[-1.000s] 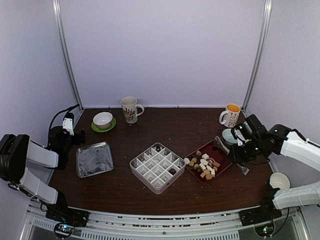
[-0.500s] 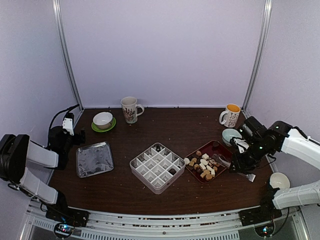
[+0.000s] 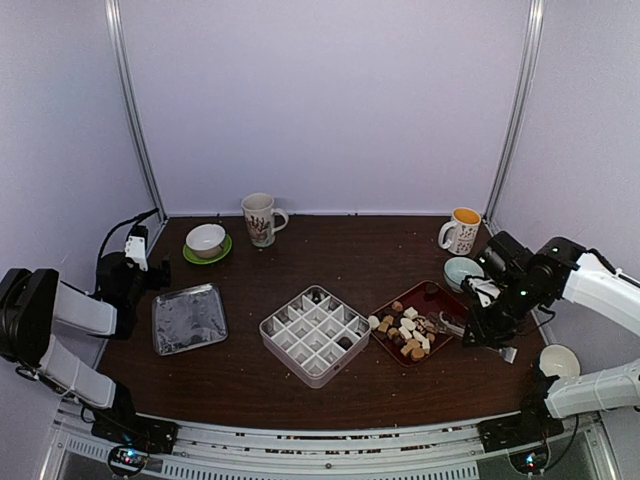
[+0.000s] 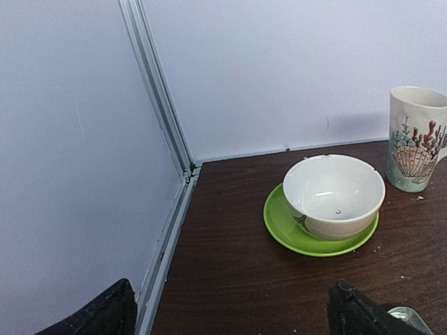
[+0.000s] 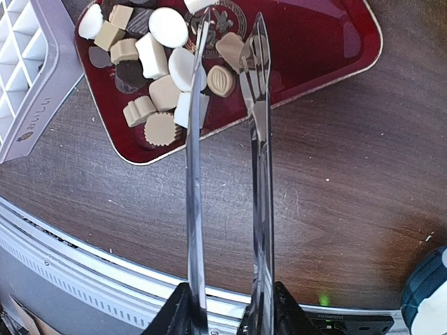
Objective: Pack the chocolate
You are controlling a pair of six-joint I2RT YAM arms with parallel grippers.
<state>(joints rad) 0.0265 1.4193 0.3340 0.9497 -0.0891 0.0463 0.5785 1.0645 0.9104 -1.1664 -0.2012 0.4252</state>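
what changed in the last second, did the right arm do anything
The right end effector, gripping the tongs, shifted from beside the teal bowl toward the near side of the red tray, swinging the tong tips over the chocolates. No piece looks gripped yet. The left end effector and divided box stayed put.

Light: soft, even, falling from overhead. Glare is streaking the metal tongs [image 5: 260,174] and red tray [image 5: 321,42]; chocolate [image 5: 157,56] is showing sharp. Faint shadow is lying under white bowl [image 4: 334,195]. Overhead view is bowing at the edges.
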